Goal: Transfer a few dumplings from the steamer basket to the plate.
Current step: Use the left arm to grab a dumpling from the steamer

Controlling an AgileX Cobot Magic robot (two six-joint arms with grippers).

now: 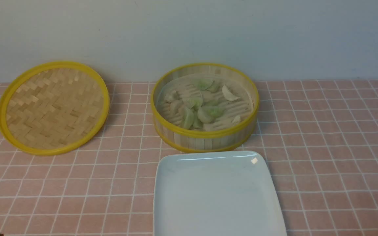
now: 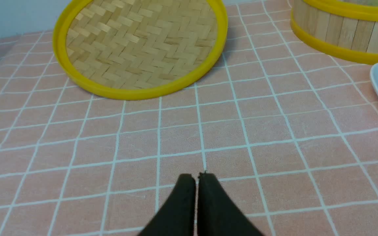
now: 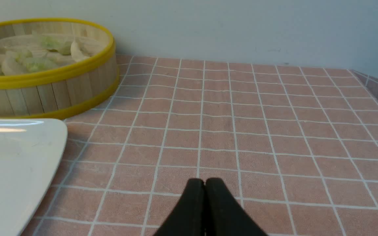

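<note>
The steamer basket (image 1: 204, 134) stands at the back middle of the table, holding several pale green and whitish dumplings (image 1: 208, 113) on a translucent liner. The white plate (image 1: 218, 196) lies just in front of it, with nothing on it. My left gripper (image 2: 197, 177) is shut and empty above the tablecloth, in front of the lid. My right gripper (image 3: 205, 181) is shut and empty above the cloth, beside the plate (image 3: 11, 157) and basket (image 3: 48, 95). Neither gripper shows in the front view.
A shallow woven-bamboo lid (image 1: 53, 107) with a yellow rim lies tilted at the back left; it also shows in the left wrist view (image 2: 139, 46). A pink tiled cloth (image 1: 333, 147) covers the table. A pale wall stands behind.
</note>
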